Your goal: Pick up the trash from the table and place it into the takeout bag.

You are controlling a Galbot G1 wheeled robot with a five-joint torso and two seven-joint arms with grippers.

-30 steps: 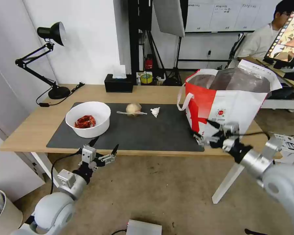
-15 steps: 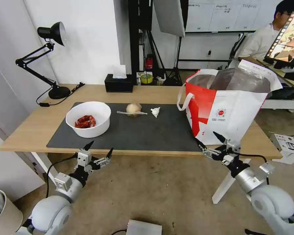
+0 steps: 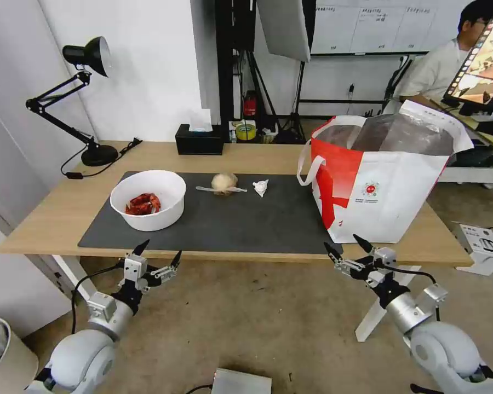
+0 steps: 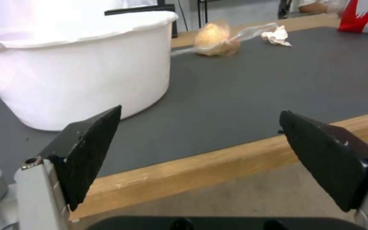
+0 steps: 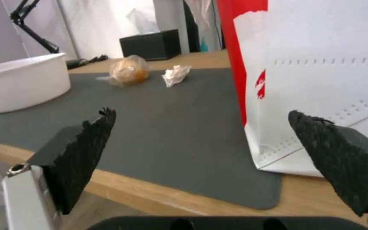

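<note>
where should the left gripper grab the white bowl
Pinch the bowl's near rim from above, one finger inside, one outside. Its wall is thin and upright, its body looks too broad to span, and the left gripper waits open just off that table edge.

A black desk lamp stands at the counter's far left corner, its cord trailing beside it. A black tissue box sits at the far edge, white tissue poking up.

Left gripper and right gripper gape, seemingly empty.
</note>
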